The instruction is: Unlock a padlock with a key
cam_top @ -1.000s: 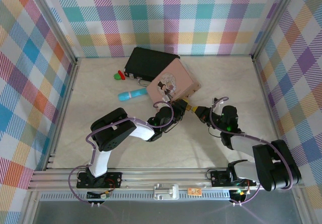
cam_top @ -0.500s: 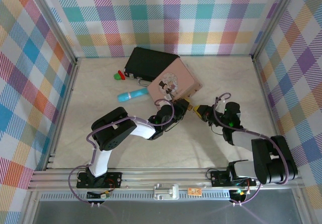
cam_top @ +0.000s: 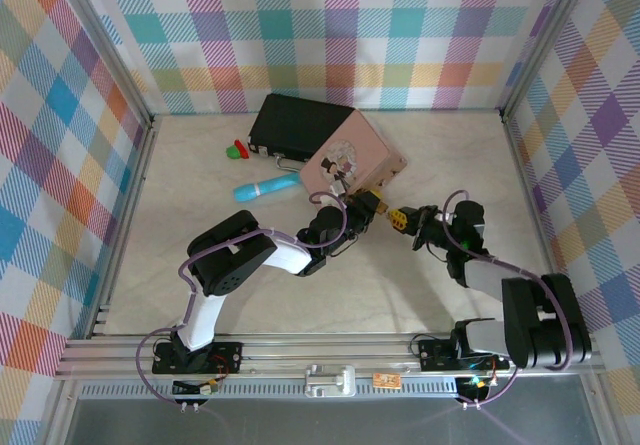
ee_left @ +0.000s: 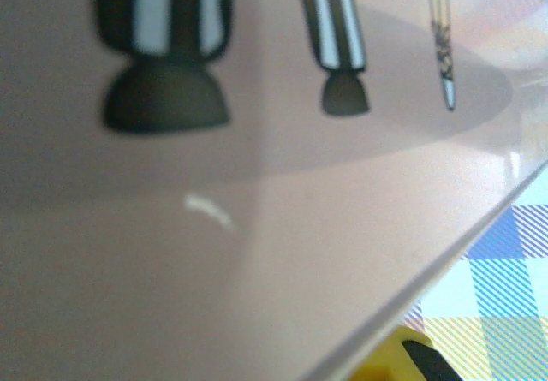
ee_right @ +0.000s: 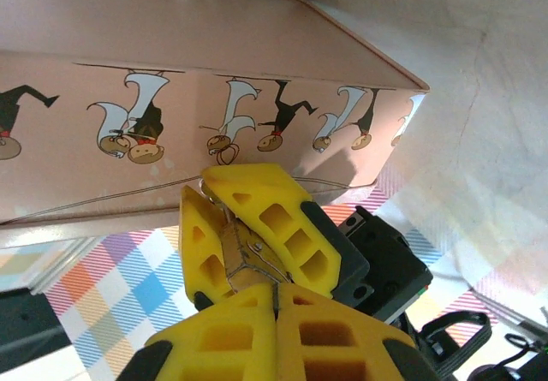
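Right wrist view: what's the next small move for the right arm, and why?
Probably keep twisting the right gripper, to turn the key in the padlock. Its shut fingers carry what looks like the key, tip right at the padlock clamped in the left gripper. Whether it has entered the keyhole can't be told, so go slowly.

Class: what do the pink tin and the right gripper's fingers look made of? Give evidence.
Pink tin: likely painted sheet metal, smooth with soft sheen, crisp folded edges, printed figures.
Right gripper fingers: probably moulded plastic, matte yellow, with hollow pockets.
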`<action>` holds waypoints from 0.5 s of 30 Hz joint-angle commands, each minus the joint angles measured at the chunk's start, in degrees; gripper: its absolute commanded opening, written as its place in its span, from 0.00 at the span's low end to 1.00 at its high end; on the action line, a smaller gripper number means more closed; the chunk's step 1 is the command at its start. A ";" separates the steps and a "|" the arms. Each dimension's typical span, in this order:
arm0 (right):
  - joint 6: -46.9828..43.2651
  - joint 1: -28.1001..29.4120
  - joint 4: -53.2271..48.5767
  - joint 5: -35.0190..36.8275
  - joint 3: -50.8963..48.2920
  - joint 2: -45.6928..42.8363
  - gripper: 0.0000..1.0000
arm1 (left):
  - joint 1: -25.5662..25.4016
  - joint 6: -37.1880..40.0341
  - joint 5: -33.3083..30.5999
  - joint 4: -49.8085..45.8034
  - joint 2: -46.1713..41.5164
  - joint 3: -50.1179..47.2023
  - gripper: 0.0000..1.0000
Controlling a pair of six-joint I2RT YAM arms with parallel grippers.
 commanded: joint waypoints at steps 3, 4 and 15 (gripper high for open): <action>15.23 1.33 2.73 -3.57 3.17 -3.77 0.00 | -2.60 5.69 5.40 -4.40 1.07 1.13 0.00; 14.79 1.34 1.66 -3.97 3.55 -3.83 0.00 | -2.60 5.81 5.27 -4.51 0.98 1.22 0.00; -30.38 -4.44 -35.81 -7.84 15.74 -3.95 0.00 | -2.65 7.26 6.50 -12.69 -0.22 3.31 0.00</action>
